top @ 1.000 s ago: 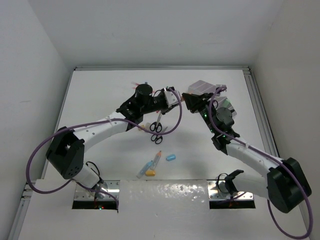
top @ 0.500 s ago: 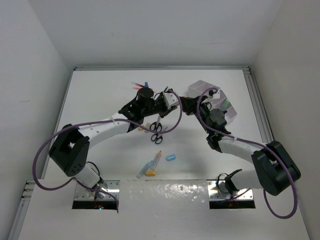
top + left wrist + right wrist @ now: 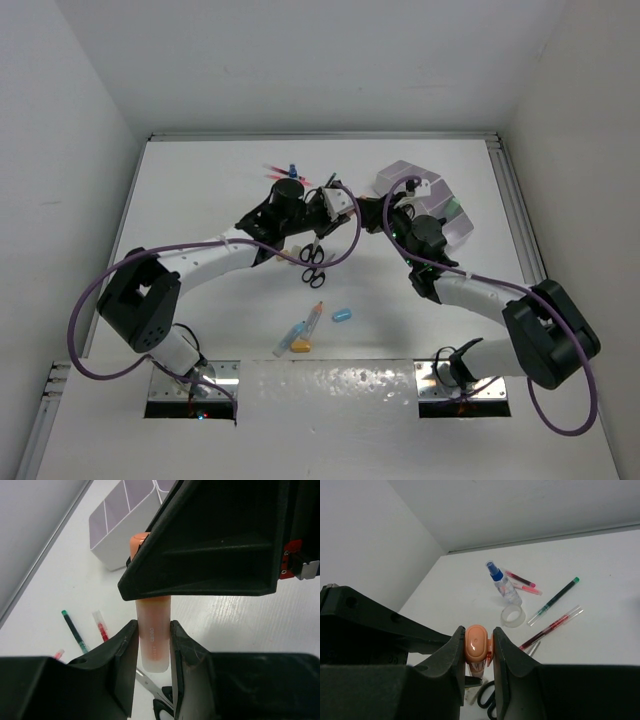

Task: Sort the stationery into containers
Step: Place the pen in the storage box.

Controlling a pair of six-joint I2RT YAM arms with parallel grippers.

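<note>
Presently the step in hand appears to be a handover of one peach capsule-shaped piece (image 3: 153, 640) between the arms, above the far middle of the table (image 3: 190, 190). On inspection the left gripper (image 3: 153, 626) has its jaws narrowed onto the pale lower end of the piece, both fingers touching it. The right gripper (image 3: 478, 636) is likewise closed on the orange capped end, seen squarely in the right wrist view. Both hold the piece at once, clear of the table, with scissors (image 3: 313, 262) lying just to the near side. The white organiser (image 3: 402, 176) stands at the far right, close to the right gripper, its lilac compartments open upward. Judgement: the next move calls for the left gripper to release and draw back leftward, so the right gripper can carry the piece to a compartment. Unsorted items noted: blue-capped bottle (image 3: 500, 582), tape ring (image 3: 513, 615) and pens (image 3: 553, 601) at the far left, blue capsule (image 3: 342, 316) near centre
</note>
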